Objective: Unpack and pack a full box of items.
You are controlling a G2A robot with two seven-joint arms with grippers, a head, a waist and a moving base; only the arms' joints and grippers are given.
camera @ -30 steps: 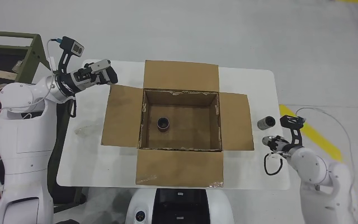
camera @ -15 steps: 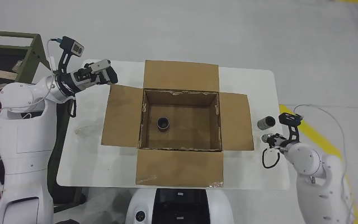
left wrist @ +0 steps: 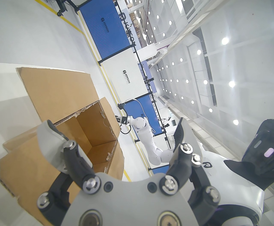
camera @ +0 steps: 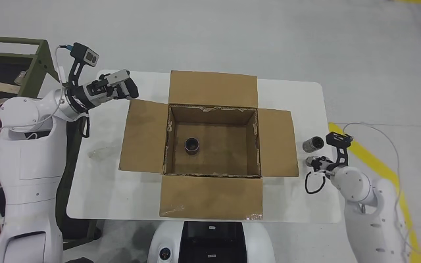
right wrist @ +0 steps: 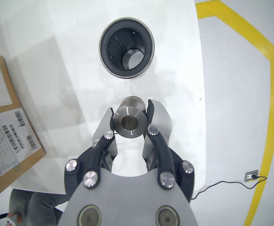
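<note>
the right pincer [right wrist: 129, 115] is gripping a small steel cylinder [right wrist: 130, 123] over the white surface [right wrist: 75, 75], close to a black-lined metal sleeve [right wrist: 111, 53] that is standing beside the right flap of the open cardboard box [camera: 210, 85]. a dark ring [camera: 192, 144] is sitting on the box floor. the left pincer [left wrist: 114, 128] is hovering wide open near the box's left flap.

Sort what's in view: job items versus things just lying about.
Job: cardboard box; dark ring inside it; black sleeve on the table; metal cylinder in the right gripper.
Lying about: green rack beside the table; floor socket with cable; yellow floor line.
</note>
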